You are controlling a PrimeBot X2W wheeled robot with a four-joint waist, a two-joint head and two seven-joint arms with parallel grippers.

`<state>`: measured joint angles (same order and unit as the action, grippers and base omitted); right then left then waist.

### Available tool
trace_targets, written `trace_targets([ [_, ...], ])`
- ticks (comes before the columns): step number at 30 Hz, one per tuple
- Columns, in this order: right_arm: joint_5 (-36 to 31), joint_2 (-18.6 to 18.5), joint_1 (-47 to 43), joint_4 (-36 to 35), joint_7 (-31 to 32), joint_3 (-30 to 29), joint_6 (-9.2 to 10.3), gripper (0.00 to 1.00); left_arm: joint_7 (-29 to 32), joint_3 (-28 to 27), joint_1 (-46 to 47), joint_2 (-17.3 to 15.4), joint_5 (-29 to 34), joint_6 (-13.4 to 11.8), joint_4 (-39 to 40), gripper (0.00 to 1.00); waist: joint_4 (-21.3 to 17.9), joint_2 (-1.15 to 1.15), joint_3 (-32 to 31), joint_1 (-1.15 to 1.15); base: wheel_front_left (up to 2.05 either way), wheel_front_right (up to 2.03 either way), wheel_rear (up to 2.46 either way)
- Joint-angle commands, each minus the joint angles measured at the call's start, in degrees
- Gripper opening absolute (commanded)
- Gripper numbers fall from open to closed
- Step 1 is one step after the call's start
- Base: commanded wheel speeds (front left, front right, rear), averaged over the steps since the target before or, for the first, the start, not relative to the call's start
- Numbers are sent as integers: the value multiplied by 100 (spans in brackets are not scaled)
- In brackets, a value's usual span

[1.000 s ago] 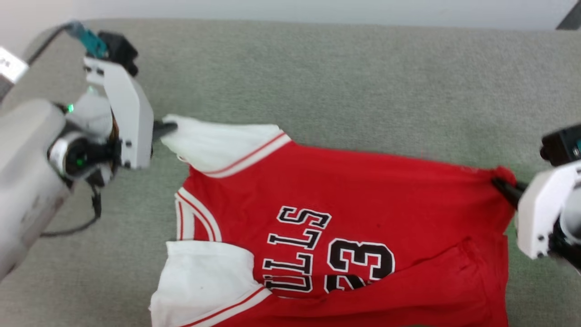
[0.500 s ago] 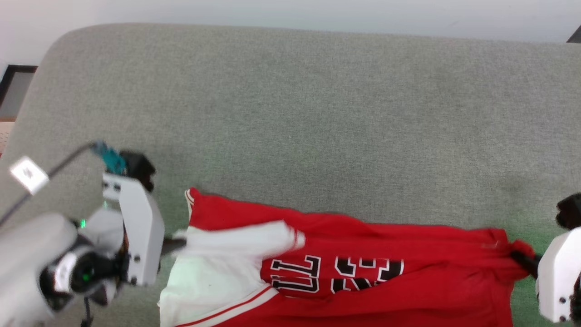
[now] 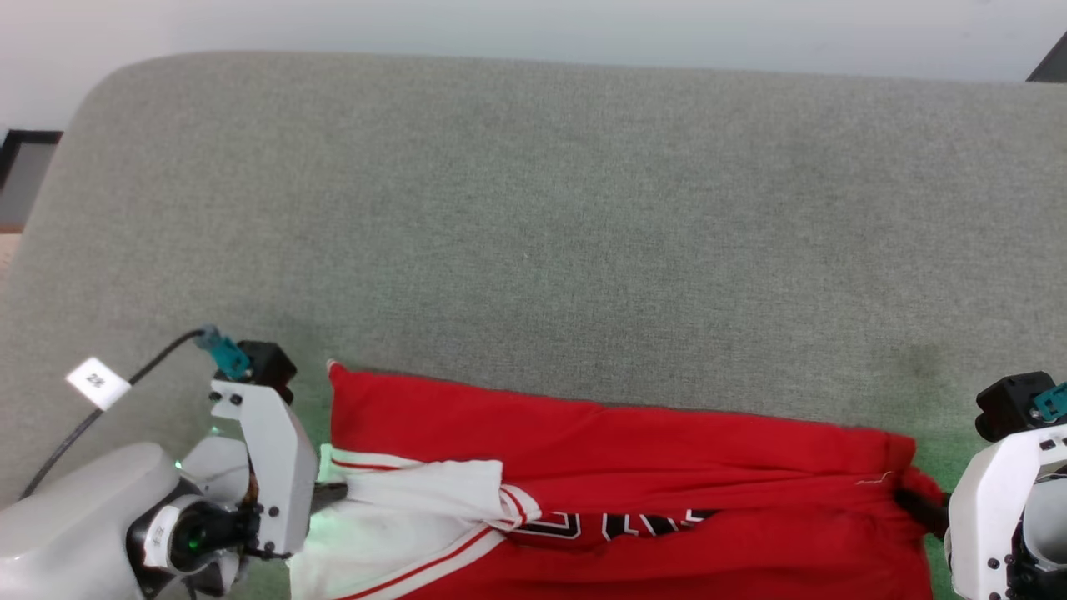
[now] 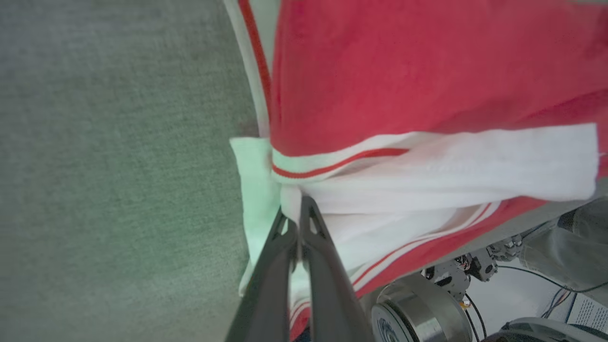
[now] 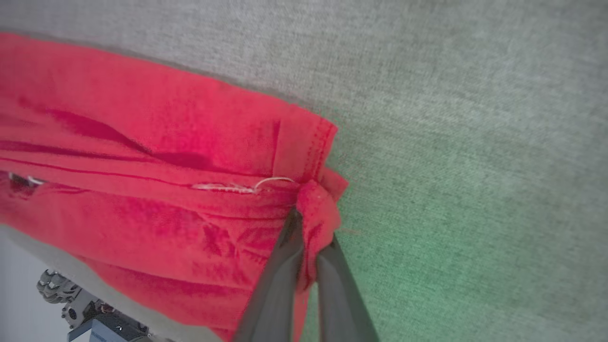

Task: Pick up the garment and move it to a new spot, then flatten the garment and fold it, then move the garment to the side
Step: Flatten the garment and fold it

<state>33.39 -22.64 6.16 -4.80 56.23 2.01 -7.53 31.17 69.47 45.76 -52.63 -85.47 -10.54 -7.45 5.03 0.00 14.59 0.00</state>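
1. Nearest the robot, by the near left part of the cushion (image 3: pixel 533 208), the left gripper (image 4: pixel 299 204) has its fingers pressed tight together. They pinch a thin edge of the white sleeve (image 3: pixel 417 492) at their very tips.
2. By the near right part, the right gripper (image 5: pixel 308 223) pinches a bunched red hem corner (image 5: pixel 318 199). Its fingers stand close together, with the cloth wadded between the tips.
3. The shirt (image 3: pixel 625 442) lies stretched between the two grippers, along the near edge of the cushion. It is doubled over lengthwise: a red layer lies on top, the white sleeve is laid across it at the left, and only a sliver of black lettering shows in the crease.
4. This looks like the folding step, with a lengthwise fold laid down and both ends held taut.
5. The next move probably calls for letting go of both ends and drawing the fingers straight back, so the top layer is not dragged off. After that the shirt needs a fresh hold for the next fold.
6. Farther off, bare grey cushion runs to the far edge, well apart from the shirt.
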Motion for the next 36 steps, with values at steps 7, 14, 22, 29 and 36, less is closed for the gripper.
trace_targets([
  [7,302,73,-270,-221,182,-323,10,100,-439,-107,-133,-110,192,28,74,100,60,0,-308,0,0,0,0],
  [14,297,193,-517,-227,409,-706,10,100,-1451,-321,-365,-233,450,-47,286,100,162,0,-520,0,0,0,0],
  [22,114,330,-555,138,469,-800,10,100,-3314,-668,-901,-235,856,-163,230,100,322,0,-692,0,0,0,0],
  [29,-16,379,-547,374,656,-920,10,100,-4519,-964,-1451,-189,1129,-297,-17,100,498,0,-719,0,0,0,0],
  [36,46,536,-515,486,760,-1097,10,100,-4638,-2116,-2149,182,1649,-235,-274,100,674,0,-704,0,0,0,0],
])
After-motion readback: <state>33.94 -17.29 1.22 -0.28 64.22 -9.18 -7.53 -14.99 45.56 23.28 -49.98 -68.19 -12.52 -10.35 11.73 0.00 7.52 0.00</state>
